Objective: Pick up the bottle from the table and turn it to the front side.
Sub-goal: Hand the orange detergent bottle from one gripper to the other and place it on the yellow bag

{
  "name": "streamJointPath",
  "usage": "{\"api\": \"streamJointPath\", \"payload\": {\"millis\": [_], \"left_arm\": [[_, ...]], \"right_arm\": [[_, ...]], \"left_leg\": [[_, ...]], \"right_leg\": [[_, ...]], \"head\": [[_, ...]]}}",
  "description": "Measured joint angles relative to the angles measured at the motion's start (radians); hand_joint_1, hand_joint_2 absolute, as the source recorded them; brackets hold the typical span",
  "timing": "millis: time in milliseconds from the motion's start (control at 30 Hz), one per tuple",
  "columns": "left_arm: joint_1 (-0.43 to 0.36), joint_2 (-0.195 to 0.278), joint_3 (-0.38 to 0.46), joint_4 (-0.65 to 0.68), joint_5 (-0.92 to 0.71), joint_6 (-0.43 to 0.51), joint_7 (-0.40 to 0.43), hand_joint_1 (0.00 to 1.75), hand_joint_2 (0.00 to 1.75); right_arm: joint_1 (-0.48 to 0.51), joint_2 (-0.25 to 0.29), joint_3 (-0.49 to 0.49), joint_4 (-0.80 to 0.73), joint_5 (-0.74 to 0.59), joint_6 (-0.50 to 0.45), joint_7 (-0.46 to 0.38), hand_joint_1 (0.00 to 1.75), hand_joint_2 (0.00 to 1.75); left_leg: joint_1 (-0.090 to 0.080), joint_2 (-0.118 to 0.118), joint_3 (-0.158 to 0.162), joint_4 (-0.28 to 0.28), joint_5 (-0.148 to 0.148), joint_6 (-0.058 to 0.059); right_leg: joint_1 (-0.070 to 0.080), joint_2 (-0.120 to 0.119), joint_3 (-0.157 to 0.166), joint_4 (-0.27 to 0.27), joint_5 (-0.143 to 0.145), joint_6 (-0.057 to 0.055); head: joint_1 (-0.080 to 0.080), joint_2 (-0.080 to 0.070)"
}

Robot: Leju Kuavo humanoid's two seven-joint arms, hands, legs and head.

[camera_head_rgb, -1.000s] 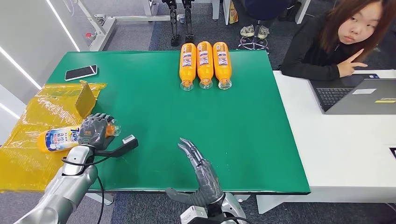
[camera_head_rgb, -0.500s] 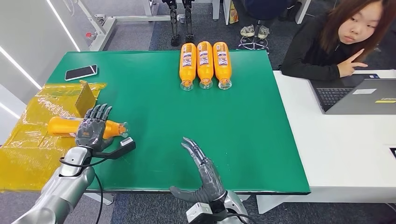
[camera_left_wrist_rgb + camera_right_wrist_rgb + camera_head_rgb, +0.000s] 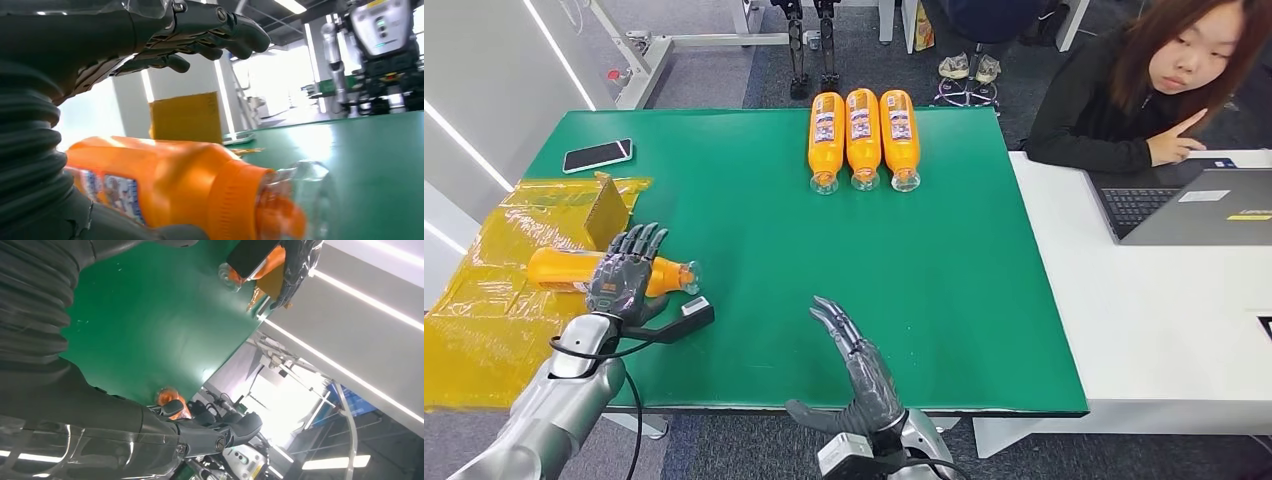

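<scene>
One orange plastic bottle [image 3: 574, 271], smooth and likely slippery, is lying near the green tabletop's [image 3: 754, 260] left edge; left robot hand [image 3: 621, 275] is hovering spread over its middle, best gripped there.

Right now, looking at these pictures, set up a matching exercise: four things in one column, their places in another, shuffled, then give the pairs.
Things:
1. phone
2. laptop
3. three bottles
4. right hand

Places:
A. white table
B. far edge of the green mat, side by side
C. near edge of the mat, open
D. far left corner of the mat

Pairs: 1-D, 2-A, 3-B, 4-C
</scene>
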Motion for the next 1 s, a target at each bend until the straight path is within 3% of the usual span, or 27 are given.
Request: {"api": "streamJointPath", "payload": {"millis": [100,200,333,433,567,667,800,1000], "left_arm": [[0.000,-0.010,0.049,-0.011,0.202,-0.021,-0.211,0.00,1.75],[0.025,-0.029,0.118,-0.096,0.572,-0.158,-0.412,0.00,1.75],[0.125,-0.035,0.115,-0.352,1.130,-0.402,-0.474,0.00,1.75],[0.207,-0.038,0.108,-0.560,1.323,-0.539,-0.479,0.00,1.75],[0.310,-0.063,0.107,-0.812,1.443,-0.729,-0.479,0.00,1.75],[0.379,-0.094,0.107,-0.960,1.464,-0.815,-0.479,0.00,1.75],[0.454,-0.122,0.107,-1.089,1.481,-0.849,-0.479,0.00,1.75],[0.518,-0.143,0.094,-1.174,1.480,-0.845,-0.479,0.00,1.75]], "right_arm": [[0.000,0.000,0.000,0.000,-0.001,-0.008,0.004,0.00,1.75],[-0.004,-0.001,0.000,0.003,-0.009,-0.010,0.002,0.00,1.75],[-0.020,-0.001,-0.001,0.008,-0.021,0.001,0.002,0.00,1.75],[-0.031,-0.004,-0.006,0.017,-0.030,-0.001,-0.004,0.00,1.75],[-0.036,-0.019,-0.020,0.026,-0.059,-0.021,-0.032,0.00,1.75],[-0.031,-0.046,-0.039,0.011,-0.111,-0.052,-0.049,0.00,1.75],[-0.006,-0.109,-0.065,-0.069,-0.187,-0.096,-0.054,0.00,1.75],[0.039,-0.201,-0.091,-0.198,-0.246,-0.150,-0.055,0.00,1.75]], "left_leg": [[0.000,0.000,0.000,0.000,0.000,0.000],[0.000,0.001,0.000,0.000,0.000,0.000],[0.000,0.002,0.000,0.000,0.000,0.000],[0.000,0.002,-0.001,0.000,0.000,0.000],[-0.001,0.002,-0.001,0.000,0.000,0.000],[-0.001,0.002,-0.001,0.000,-0.001,0.000],[-0.001,0.001,-0.001,0.000,-0.001,0.001],[-0.001,0.001,-0.001,0.000,-0.001,0.001]], "right_leg": [[0.000,0.000,-0.001,0.000,0.000,0.000],[0.000,0.001,-0.001,0.000,0.000,0.000],[0.000,0.002,-0.001,0.000,0.000,0.000],[0.000,0.002,-0.001,0.000,0.000,0.000],[0.000,0.002,-0.001,-0.001,0.000,0.000],[-0.001,0.002,-0.001,-0.001,0.000,0.000],[-0.001,0.001,-0.001,-0.002,0.000,0.000],[-0.001,0.001,-0.001,-0.001,0.000,0.000]], "head": [[0.000,0.000],[0.000,0.000],[0.000,0.000],[0.000,0.000],[0.000,0.000],[0.000,0.000],[0.000,0.000],[0.000,0.000]]}}
